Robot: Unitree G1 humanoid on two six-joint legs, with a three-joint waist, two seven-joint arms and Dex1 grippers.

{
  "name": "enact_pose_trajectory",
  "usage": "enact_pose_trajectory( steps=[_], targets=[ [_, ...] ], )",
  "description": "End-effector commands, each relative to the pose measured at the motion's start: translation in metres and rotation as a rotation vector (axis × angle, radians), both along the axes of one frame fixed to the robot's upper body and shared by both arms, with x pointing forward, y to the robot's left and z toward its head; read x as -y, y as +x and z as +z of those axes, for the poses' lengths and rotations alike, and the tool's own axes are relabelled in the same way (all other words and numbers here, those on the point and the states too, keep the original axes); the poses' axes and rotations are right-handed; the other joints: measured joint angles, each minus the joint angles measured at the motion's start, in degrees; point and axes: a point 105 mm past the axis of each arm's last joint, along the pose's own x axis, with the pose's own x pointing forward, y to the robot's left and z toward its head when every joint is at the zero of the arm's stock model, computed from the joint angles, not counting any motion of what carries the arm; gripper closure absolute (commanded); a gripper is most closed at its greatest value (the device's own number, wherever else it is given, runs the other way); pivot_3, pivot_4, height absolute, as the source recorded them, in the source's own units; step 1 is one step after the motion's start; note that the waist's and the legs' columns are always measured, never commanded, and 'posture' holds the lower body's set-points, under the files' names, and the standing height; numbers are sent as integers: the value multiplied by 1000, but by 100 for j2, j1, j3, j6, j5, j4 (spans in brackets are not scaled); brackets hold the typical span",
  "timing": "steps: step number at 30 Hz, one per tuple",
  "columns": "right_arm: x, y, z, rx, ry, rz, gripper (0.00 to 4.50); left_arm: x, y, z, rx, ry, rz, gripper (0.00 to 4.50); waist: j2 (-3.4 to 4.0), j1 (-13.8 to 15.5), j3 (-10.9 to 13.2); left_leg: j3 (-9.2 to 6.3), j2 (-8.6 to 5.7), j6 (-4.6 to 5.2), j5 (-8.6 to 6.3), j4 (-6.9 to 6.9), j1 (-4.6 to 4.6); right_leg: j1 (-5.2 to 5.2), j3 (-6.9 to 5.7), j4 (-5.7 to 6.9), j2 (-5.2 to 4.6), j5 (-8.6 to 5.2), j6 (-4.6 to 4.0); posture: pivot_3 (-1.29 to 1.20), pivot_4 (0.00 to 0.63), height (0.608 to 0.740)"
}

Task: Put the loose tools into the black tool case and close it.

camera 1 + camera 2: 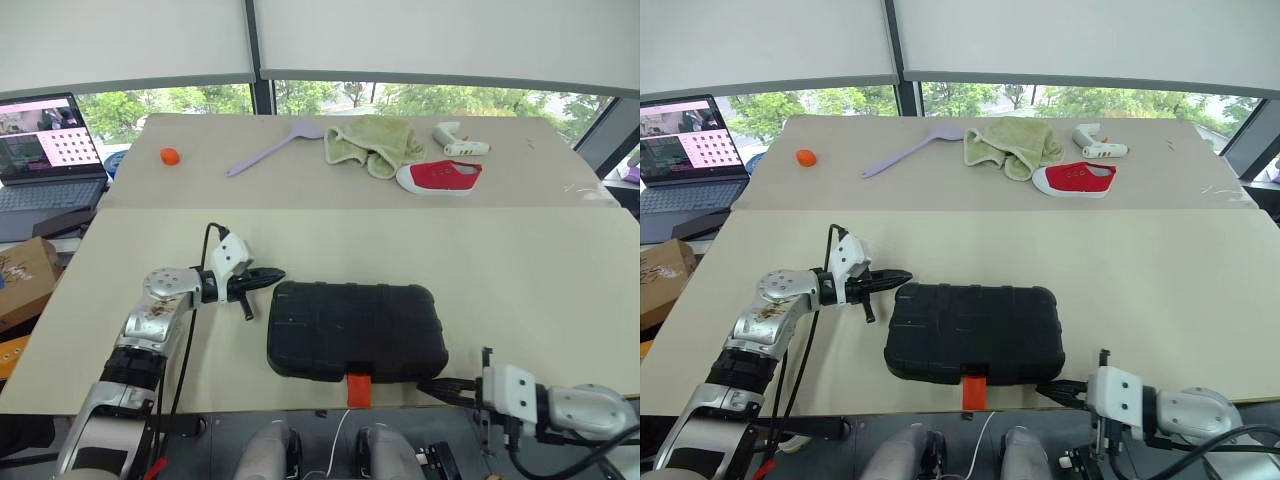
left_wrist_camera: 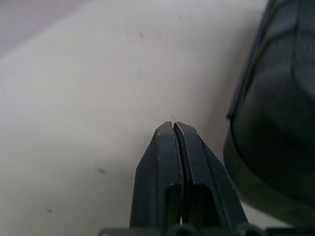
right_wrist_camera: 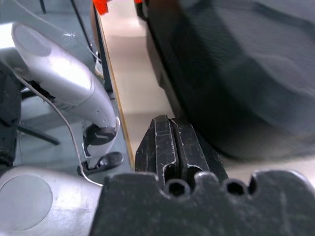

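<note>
Left tool [image 2: 173, 129] pressed together, over table [image 2: 74, 98]; black tool case [image 2: 275, 123] beside

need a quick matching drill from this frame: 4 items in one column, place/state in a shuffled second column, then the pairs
1. case
2. left gripper
3. shoe
4. laptop

A. red, on the far table beside a green cloth
B. open, screen lit, at the far left
C. shut, empty, at the case's far left corner
D. closed, orange latch facing the robot

Pairs: 1-D, 2-C, 3-A, 4-B
</note>
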Motion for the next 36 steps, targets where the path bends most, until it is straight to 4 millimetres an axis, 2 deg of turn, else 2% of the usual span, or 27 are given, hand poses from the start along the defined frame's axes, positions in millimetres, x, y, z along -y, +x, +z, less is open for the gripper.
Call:
enact_pose_trajectory(
  steps=[1,6,12,16,18,21,23,25,28,31,33,35,36],
  targets=[
    [6,31,10,112,-45,-67,4500,4,-2,4,-44,-5,-29,4416,-2,-5,1,0,0,0,0,2,-1,0,1,1,0,0,0,0,150,740],
    [13,74,22,217,-39,-173,4500,9,-6,4,-67,-93,22,4416,-10,-12,6,-1,2,-2,2,7,-4,-3,5,7,-1,0,-1,0,150,740],
    [18,102,22,241,-35,-211,4500,9,-12,13,-65,-196,94,4416,-10,-12,7,-1,-1,-4,4,7,-16,-13,1,14,-2,0,-1,0,150,740],
    [25,120,24,260,-23,-235,4500,-6,-10,30,-23,-236,132,4416,-13,-35,10,2,-2,-5,5,12,-10,-7,1,17,0,1,-2,0,150,740],
    [29,121,24,250,-17,-240,4500,-9,-9,44,26,-227,93,4416,-13,-46,10,0,-2,-9,7,10,-8,-10,1,22,1,1,-2,0,150,740],
    [35,111,24,198,12,-239,4500,-1,-11,74,80,-244,-23,4416,-14,3,11,-3,-2,-12,9,10,-9,-11,-2,30,0,-1,-4,0,150,740],
    [37,96,24,142,42,-226,4500,19,-18,89,90,-235,-152,4416,-14,50,11,-3,-4,-12,9,12,-11,-6,-5,28,-3,-1,-4,0,150,740],
    [35,79,28,110,83,-194,4500,45,-24,93,84,-219,-266,4416,-13,75,11,-4,-9,-7,6,13,-10,2,-7,21,-9,-2,-1,0,150,740],
    [29,62,36,76,135,-187,4500,74,-28,81,67,-156,-361,4416,-10,56,9,-3,-10,-2,4,16,-5,16,-3,9,-4,1,6,0,150,740],
    [20,50,42,54,173,-167,4500,91,-25,64,53,-103,-382,4416,-9,-11,8,1,-8,-2,3,11,2,15,5,8,4,1,6,0,150,740],
    [11,44,45,40,197,-150,4500,100,-25,46,4,-42,-379,4416,-10,-43,9,1,-5,-5,5,6,3,9,8,10,11,1,5,0,150,740],
    [2,40,46,6,205,-139,4500,97,-21,9,-66,136,-329,4416,-8,-12,7,-1,-3,-5,5,2,4,7,7,12,12,0,2,0,150,740],
    [-1,40,46,4,203,-133,4500,98,-17,2,-71,155,-280,4416,1,-1,0,-5,-3,-4,5,2,11,15,3,9,12,0,2,0,150,740]
  ],
)
